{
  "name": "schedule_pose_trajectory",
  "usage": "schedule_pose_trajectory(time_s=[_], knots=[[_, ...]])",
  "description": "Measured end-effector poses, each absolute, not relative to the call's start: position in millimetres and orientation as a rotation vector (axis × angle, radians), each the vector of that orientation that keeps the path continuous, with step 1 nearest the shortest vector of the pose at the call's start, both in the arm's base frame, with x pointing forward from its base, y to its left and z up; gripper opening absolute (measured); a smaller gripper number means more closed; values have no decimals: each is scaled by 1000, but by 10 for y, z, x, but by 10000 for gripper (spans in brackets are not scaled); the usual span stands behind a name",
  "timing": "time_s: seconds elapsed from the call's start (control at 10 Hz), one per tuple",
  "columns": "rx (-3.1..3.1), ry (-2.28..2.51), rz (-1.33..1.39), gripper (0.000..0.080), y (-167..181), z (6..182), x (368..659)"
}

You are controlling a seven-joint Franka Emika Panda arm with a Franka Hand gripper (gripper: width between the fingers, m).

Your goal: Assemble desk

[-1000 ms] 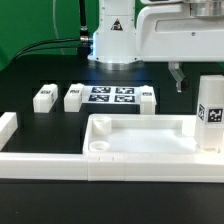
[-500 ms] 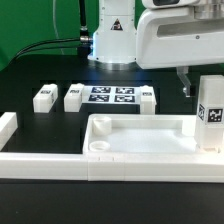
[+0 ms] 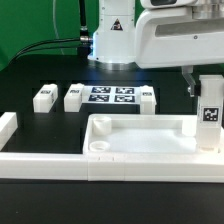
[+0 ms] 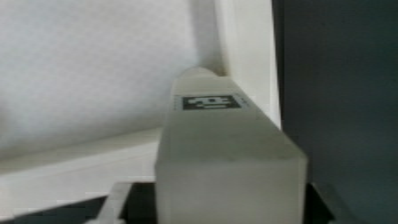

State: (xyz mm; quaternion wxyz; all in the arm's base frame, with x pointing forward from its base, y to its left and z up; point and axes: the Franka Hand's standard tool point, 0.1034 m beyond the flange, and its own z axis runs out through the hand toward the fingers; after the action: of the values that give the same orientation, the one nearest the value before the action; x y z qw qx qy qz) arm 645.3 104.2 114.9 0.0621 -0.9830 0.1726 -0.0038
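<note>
Gripper (image 3: 190, 84) holds the leg (image 3: 208, 112) between its fingers; the leg stands upright, long axis vertical, tag facing the exterior camera.

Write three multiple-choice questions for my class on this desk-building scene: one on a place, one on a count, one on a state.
1. Where does the upright leg stand?
A) at the desk top's end on the exterior view's right
B) in the desk top's middle
C) at its end on the exterior view's left

2. How many legs lie loose on the table?
A) one
B) three
C) six

3. The desk top's front corner socket is
A) empty
B) holding a leg
C) taped over

Answers: 1 A, it rises at that end; 2 B, three lie behind the desk top; 3 A, only a bare round hole shows.
</note>
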Motion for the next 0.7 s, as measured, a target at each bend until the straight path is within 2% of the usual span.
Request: schedule_pose_trajectory(time_s=[0.3, 0.7], knots=[[-2783, 1171, -20, 291, 1049, 1141, 6427], [-2411, 1787, 25, 291, 1096, 1135, 6392]])
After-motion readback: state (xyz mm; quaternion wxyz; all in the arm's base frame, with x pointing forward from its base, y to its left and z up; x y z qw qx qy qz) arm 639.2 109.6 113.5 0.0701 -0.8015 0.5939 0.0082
